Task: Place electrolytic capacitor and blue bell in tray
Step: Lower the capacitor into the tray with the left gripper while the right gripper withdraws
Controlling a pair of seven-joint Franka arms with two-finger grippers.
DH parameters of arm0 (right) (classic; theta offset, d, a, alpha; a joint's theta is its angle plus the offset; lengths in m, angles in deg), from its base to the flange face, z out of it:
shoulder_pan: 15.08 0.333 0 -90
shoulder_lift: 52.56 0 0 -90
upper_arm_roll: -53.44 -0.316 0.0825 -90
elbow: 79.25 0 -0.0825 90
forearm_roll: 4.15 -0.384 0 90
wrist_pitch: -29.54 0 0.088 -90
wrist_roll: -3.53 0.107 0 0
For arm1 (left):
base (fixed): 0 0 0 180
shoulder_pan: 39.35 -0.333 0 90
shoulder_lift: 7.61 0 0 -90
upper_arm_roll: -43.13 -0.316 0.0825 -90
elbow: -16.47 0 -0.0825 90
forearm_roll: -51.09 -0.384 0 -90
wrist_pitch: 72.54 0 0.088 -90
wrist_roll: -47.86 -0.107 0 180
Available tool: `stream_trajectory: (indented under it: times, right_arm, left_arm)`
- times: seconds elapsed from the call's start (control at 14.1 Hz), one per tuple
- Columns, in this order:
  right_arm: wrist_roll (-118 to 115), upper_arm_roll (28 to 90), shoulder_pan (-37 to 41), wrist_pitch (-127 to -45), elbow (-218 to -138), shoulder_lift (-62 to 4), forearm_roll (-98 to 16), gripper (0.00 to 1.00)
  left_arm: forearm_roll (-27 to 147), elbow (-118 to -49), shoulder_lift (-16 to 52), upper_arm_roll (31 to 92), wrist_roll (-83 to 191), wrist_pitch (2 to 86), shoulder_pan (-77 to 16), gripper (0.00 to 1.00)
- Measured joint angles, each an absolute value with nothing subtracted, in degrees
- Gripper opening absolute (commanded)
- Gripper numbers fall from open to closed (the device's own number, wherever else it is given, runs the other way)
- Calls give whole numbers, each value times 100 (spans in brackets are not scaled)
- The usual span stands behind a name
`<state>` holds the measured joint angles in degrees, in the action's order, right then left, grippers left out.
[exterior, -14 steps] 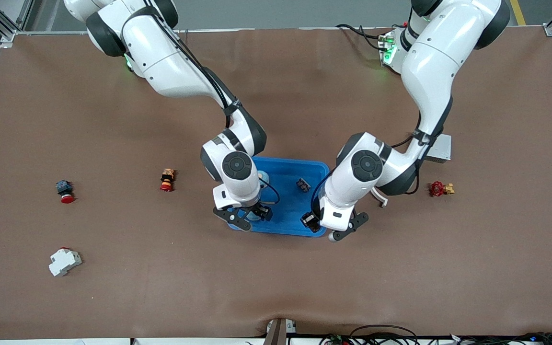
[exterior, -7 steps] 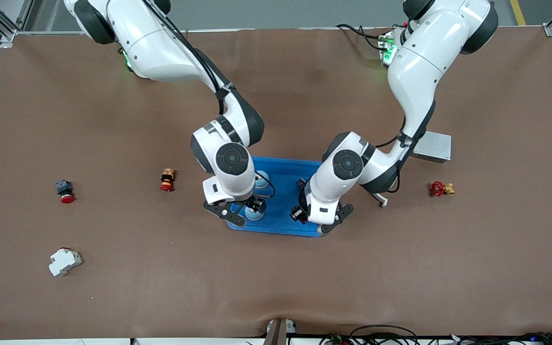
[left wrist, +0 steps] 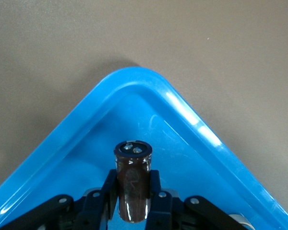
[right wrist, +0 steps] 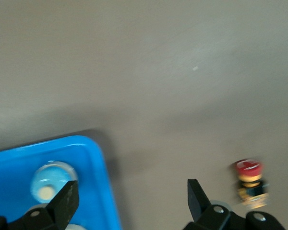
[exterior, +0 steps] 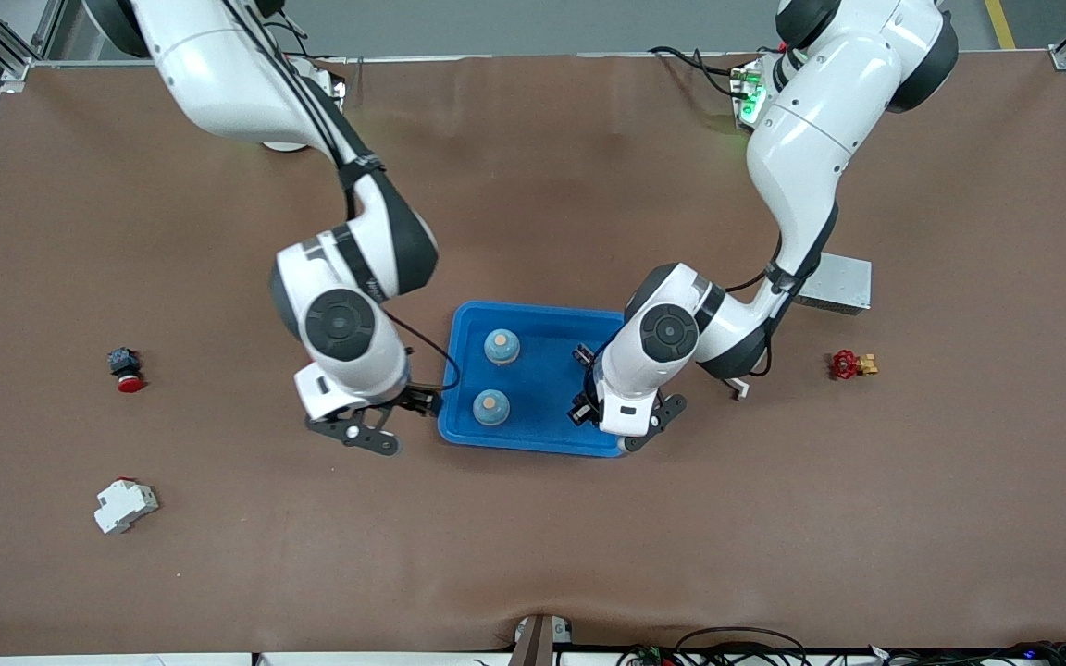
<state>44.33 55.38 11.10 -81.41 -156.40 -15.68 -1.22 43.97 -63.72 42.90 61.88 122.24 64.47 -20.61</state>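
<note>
Left wrist view, left gripper (left wrist: 133, 203) fingers clamped on dark capacitor (left wrist: 133, 184) over blue tray (left wrist: 192, 120) corner, right gripper (right wrist: 129, 203) fingers apart above counter (right wrist: 182, 72) beside tray, two blue bells (exterior: 502, 346) inside

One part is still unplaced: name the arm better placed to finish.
Left. Its gripper already holds the capacitor over the tray corner. The right gripper is open, empty, beside the tray.

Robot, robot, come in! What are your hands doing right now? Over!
Left gripper shut on capacitor, over tray corner. Right gripper open, empty, beside tray. Two blue bells in tray. Nothing in the way.
</note>
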Motion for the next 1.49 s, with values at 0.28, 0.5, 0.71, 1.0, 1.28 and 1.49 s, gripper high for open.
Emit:
stream_trajectory:
  times: [0.28, 0.5, 0.71, 1.0, 1.28, 1.49]
  right_arm:
    - [3234, 5553, 506, -8138, -16455, -2315, -123, 100]
    - [2361, 5560, 18, -8138, -16930, -2802, -123, 100]
    - [1522, 5565, -449, -8105, -17237, -3200, -123, 100]
    - [500, 5570, -1056, -8064, -17633, -3772, -123, 100]
    - [87, 5573, -1411, -7626, -17833, -4388, -123, 100]
    - [61, 5575, -1592, -7459, -17857, -4830, -136, 100]
  left_arm:
    - [4397, -6377, 4366, 6154, 12224, 6438, -2058, 0]
    - [4397, -6378, 4412, 6088, 12224, 6438, -2060, 0]
    - [4397, -6376, 4414, 6086, 12224, 6439, -2058, 16]
    - [4397, -6340, 4412, 6087, 12224, 6443, -2058, 100]
    - [4396, -6201, 4260, 6099, 12224, 6452, -2056, 100]
    - [4396, -6157, 3944, 6104, 12224, 6432, -2054, 100]
